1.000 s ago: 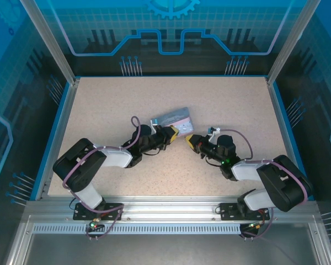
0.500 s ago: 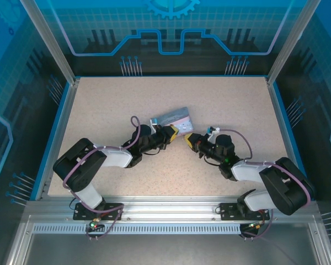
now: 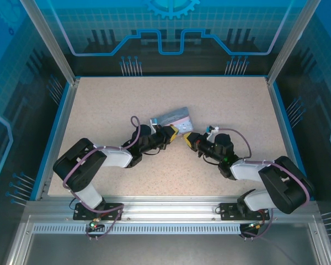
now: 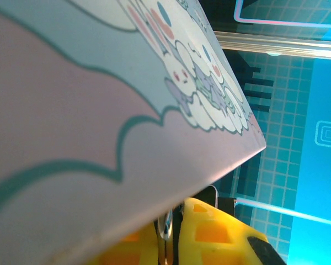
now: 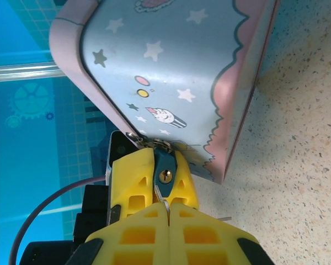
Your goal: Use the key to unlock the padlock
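Note:
In the right wrist view, a small dark teal padlock (image 5: 165,165) with a brassy keyhole hangs at the hasp of the pale blue cartoon tin (image 5: 176,66). The left gripper's yellow fingers (image 5: 133,179) clamp the padlock from both sides. My right gripper (image 5: 168,208) is shut on the key (image 5: 163,203), a thin metal sliver whose tip sits just below the keyhole and outside it. In the left wrist view, the left gripper (image 4: 174,234) is shut on a shiny metal edge of the padlock (image 4: 166,229) under the tin lid (image 4: 88,110). From above, the left gripper (image 3: 175,132) and right gripper (image 3: 186,137) almost touch.
The tin (image 3: 172,117) lies on the speckled table (image 3: 231,105), just behind the two grippers. Blue walls and metal rails fence the table on all sides. Open tabletop stretches to the back, left and right.
The right gripper has crept a little left and away from me, bringing the key closer to the padlock. The left arm and the tin have stayed put.

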`<state>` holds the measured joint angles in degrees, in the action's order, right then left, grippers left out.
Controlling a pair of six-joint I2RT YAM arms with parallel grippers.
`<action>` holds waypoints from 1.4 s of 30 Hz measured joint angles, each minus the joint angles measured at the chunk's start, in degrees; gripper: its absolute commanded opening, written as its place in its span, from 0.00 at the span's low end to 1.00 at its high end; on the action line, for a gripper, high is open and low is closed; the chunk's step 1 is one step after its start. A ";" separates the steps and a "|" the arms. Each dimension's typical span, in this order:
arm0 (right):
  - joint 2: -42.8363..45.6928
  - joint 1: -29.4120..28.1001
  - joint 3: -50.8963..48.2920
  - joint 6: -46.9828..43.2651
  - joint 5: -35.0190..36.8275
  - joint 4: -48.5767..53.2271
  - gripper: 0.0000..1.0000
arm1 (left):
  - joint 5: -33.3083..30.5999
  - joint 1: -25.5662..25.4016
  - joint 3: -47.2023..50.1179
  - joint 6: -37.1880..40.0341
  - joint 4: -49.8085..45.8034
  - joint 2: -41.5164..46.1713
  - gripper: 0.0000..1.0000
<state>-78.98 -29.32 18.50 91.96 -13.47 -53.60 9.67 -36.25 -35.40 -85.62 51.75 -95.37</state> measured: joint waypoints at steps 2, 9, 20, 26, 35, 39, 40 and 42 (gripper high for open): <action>-0.44 0.00 0.00 0.00 0.00 -0.02 0.00 | 0.00 0.00 0.00 0.00 0.00 0.00 0.00; -2.38 -0.39 0.76 0.04 0.00 -0.44 0.00 | 0.00 0.00 0.00 0.00 0.00 0.00 0.00; -2.80 -0.42 1.11 0.22 0.02 -0.50 0.00 | 0.00 0.00 0.00 0.00 0.04 -0.09 0.00; -3.34 -0.42 1.40 0.22 0.00 -0.63 0.00 | 0.00 0.00 0.00 -0.02 0.42 -0.26 0.00; -3.56 -0.42 1.88 0.20 0.02 -0.92 0.00 | 0.00 0.00 0.00 -0.02 0.48 -0.28 0.00; -3.56 -0.42 2.01 0.20 0.00 -0.87 0.00 | 0.00 -0.02 0.00 -0.02 0.70 -0.37 0.00; -3.67 -0.42 2.21 0.20 0.00 -0.85 0.00 | 0.00 -0.02 0.00 -0.04 0.74 -0.37 0.00; -4.24 -0.42 2.69 0.20 -0.09 -0.92 0.00 | -0.28 0.00 0.00 -0.04 1.05 -0.44 0.00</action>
<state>-83.22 -29.74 21.19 92.16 -13.56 -54.52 9.39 -36.25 -35.40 -85.67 52.80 -95.81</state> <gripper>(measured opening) 0.051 0.100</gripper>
